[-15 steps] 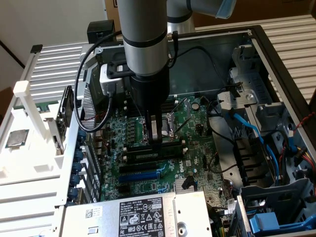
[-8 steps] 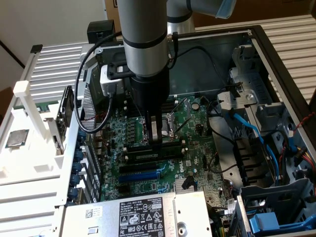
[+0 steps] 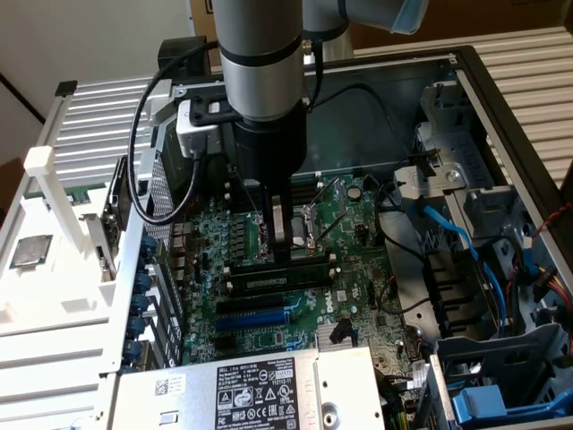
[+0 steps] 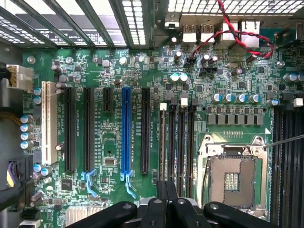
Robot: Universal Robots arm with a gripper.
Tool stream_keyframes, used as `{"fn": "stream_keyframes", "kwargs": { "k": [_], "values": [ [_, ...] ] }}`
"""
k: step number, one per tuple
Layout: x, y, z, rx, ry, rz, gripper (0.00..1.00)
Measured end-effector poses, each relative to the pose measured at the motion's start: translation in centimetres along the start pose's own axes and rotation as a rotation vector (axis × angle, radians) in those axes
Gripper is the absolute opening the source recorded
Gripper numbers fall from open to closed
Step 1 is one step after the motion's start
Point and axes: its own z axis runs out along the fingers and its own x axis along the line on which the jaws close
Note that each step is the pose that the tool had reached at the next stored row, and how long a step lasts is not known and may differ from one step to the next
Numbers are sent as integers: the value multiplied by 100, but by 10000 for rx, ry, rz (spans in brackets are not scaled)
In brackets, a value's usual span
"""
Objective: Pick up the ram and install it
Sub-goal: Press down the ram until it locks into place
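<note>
Black two-fingered gripper [image 3: 281,244], fingers together, hovers over the large green motherboard [image 3: 349,269]; the long thin green ram stick [image 3: 277,262] lies crosswise right below its tips.

— Around the green motherboard [image 4: 142,71]?
— Open processor socket [image 4: 232,178] at four o'clock, blue expansion slot [image 4: 126,133] at centre, white slot [image 4: 46,121] toward nine.
— Elsewhere?
— Labelled power supply [image 3: 260,390] at six, blue cables [image 3: 466,246] at three.
</note>
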Motion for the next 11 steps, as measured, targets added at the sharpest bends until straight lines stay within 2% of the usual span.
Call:
{"fn": "stream_keyframes", "kwargs": {
  "k": [5, 8, 11],
  "values": [
    [0, 0, -2, -6, 26, 697, 10],
    [0, 0, -2, -11, 39, 1299, 10],
    [0, 0, -2, -19, 60, 2231, 10]
  ]
}}
